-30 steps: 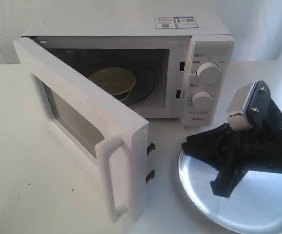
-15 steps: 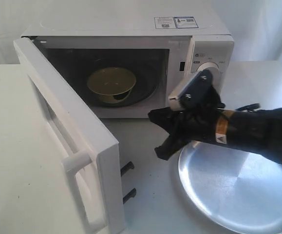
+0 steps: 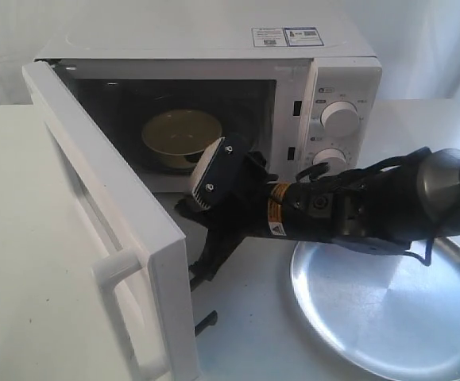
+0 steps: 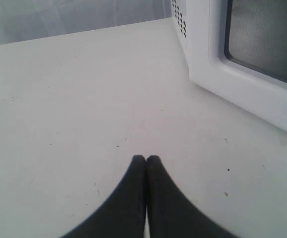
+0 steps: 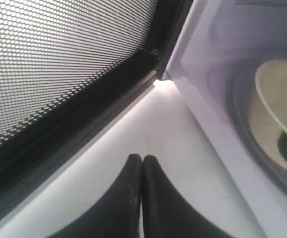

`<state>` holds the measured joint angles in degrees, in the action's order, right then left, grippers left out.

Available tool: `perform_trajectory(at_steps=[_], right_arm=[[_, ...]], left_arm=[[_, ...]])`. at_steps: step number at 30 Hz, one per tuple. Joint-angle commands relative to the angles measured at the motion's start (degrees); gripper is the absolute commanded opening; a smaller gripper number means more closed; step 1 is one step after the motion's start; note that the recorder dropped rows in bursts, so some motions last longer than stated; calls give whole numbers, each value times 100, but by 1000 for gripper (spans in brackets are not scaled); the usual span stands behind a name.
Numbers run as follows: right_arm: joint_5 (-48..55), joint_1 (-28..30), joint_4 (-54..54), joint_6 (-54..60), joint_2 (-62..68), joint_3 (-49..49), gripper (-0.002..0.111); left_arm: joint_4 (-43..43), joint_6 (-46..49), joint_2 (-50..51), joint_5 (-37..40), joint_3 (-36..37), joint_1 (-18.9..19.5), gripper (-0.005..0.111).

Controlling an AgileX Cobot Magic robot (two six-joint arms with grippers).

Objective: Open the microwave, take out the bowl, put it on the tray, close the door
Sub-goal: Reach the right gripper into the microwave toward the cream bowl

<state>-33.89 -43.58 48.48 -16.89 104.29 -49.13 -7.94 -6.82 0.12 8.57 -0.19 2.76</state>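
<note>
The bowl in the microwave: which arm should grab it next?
Right. The right arm reaches the open microwave's mouth, close to the bowl. The left arm's shut jaws sit over bare table outside the microwave.

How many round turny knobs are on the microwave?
2. The upper knob is on the microwave front panel, right of the opening. The lower knob sits straight below it, partly covered by the right arm. None seem fully hidden.

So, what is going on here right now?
The door of the microwave stands wide open, and the bowl sits inside, not yet on the tray. The right end effector, shut, is at the opening, beside the door's inner face. The left end effector, shut, is over the table outside.
</note>
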Motion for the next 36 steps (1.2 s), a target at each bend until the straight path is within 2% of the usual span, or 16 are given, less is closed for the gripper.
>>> perform_trajectory(at_steps=[1,3,5,8,9,19,23,27,29,30,32,34,36], right_arm=[[1000,-1,-1684,1466,93,-418,0],[899,-1,-1878,1689,216,-608,0],[1097,37,-2356,2792,340,-826,0],[1249,227,-4779,5182,549,-1041,0],[1159,225,-5040,5331,580,-1041,0],[1213,229,-4912,5573,799,-1010,0],[1294,415,-4912,5806,754,-903,0],[377,596,-4712,5794,706,-564,0],[390,533,-4057,5221,649,-554,1],[432,499,-3786,4913,591,-554,4],[830,345,-2855,3991,239,-554,25],[995,242,-2690,3905,-14,-554,42],[1016,154,-2327,3889,-11,-554,46]], left_arm=[[21,-33,-12,-7,19,-5,0],[21,-33,-12,-7,19,-5,0],[21,-33,-12,-7,19,-5,0],[21,-33,-12,-7,19,-5,0],[21,-33,-12,-7,19,-5,0],[21,-33,-12,-7,19,-5,0],[21,-33,-12,-7,19,-5,0],[21,-33,-12,-7,19,-5,0],[21,-33,-12,-7,19,-5,0],[21,-33,-12,-7,19,-5,0],[21,-33,-12,-7,19,-5,0],[21,-33,-12,-7,19,-5,0],[21,-33,-12,-7,19,-5,0]])
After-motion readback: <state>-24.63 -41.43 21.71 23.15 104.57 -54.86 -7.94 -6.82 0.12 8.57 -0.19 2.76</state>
